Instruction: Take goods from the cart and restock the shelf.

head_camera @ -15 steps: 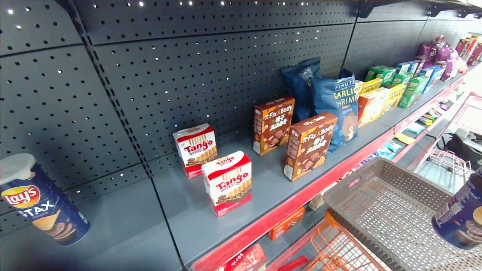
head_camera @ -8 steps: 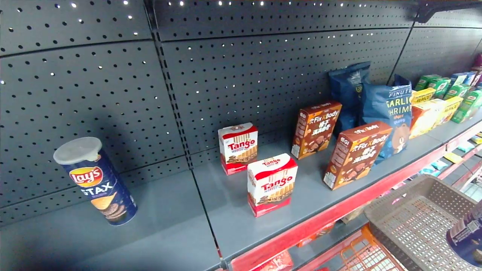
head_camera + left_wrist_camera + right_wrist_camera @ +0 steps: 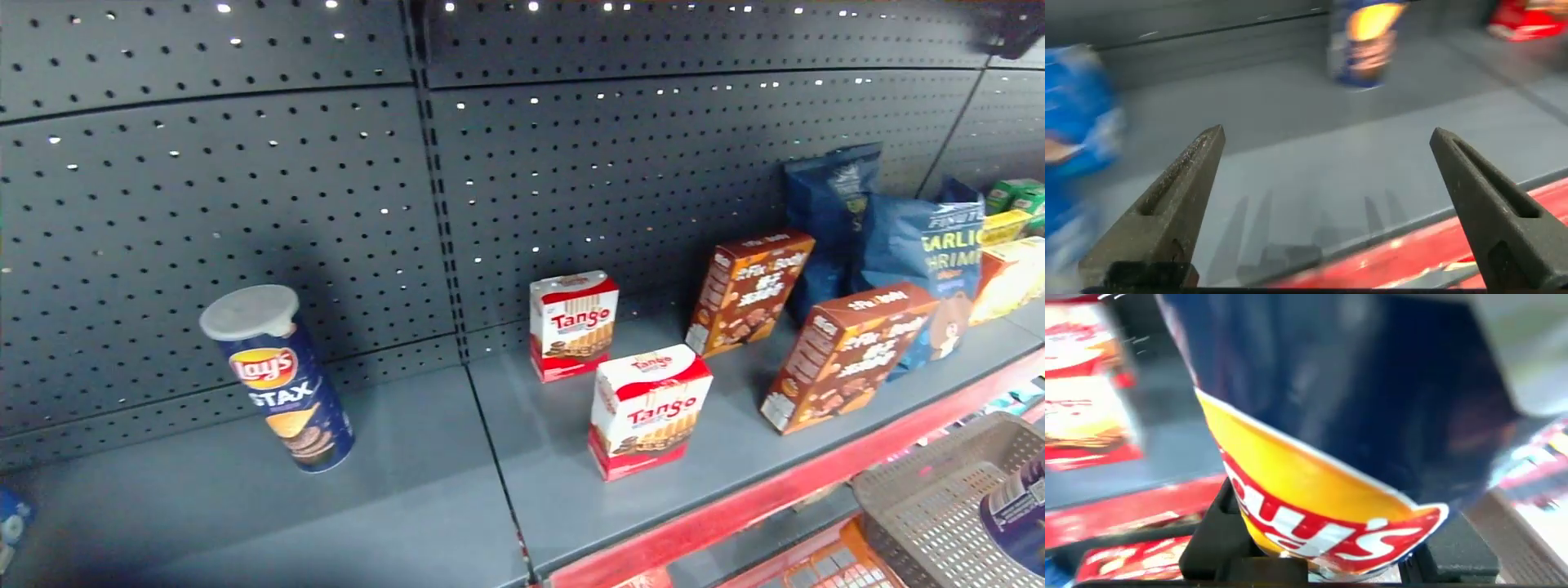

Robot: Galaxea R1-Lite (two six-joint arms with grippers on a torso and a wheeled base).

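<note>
A dark blue chip can with a grey lid stands upright on the grey shelf, left of the shelf joint. A second chip can of the same kind, blue with a yellow and red label, is clamped in my right gripper. Its bottom end shows at the lower right, over the grey basket. My left gripper is open and holds nothing. It hangs over the shelf's front edge, with the standing can farther off.
Two red and white wafer boxes and two brown boxes stand to the right of the joint, with blue bags beyond them. A blue packet lies at the shelf's far left. The pegboard back wall rises behind.
The head camera has swung to the left, so the whole shelf has slid rightward in the picture. The goods on the shelf have kept their places. The held can now sits nearer the picture's right edge.
</note>
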